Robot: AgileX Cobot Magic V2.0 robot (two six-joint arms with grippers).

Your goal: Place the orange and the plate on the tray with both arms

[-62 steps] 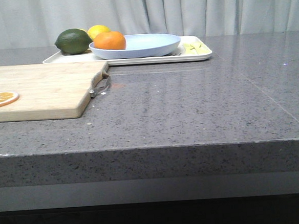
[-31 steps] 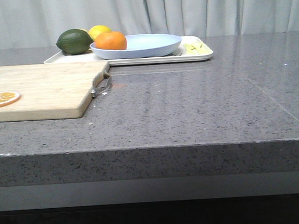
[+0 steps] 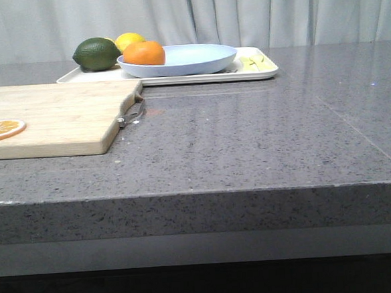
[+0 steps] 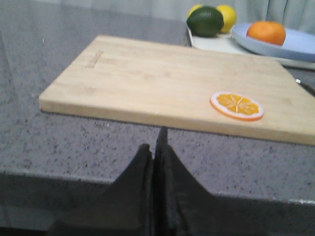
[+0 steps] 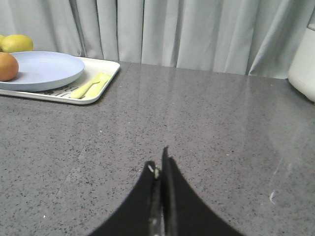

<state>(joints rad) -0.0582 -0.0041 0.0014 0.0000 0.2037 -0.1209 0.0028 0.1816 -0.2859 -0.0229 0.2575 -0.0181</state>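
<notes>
The orange (image 3: 144, 53) lies in the pale blue plate (image 3: 189, 60), at its left side. The plate rests on the cream-white tray (image 3: 264, 69) at the back of the counter. They also show in the left wrist view, orange (image 4: 266, 32) in plate (image 4: 295, 45), and in the right wrist view, orange (image 5: 7, 66), plate (image 5: 44, 69), tray (image 5: 106, 81). My left gripper (image 4: 154, 147) is shut and empty, near the counter's front edge before the cutting board. My right gripper (image 5: 160, 164) is shut and empty over bare counter. Neither shows in the front view.
A wooden cutting board (image 3: 52, 116) with a metal handle (image 3: 133, 114) lies at the left, an orange slice (image 3: 1, 129) on it. A green fruit (image 3: 96, 53) and a yellow lemon (image 3: 129, 40) sit on the tray's left. A yellow utensil (image 5: 91, 84) lies on the tray's right.
</notes>
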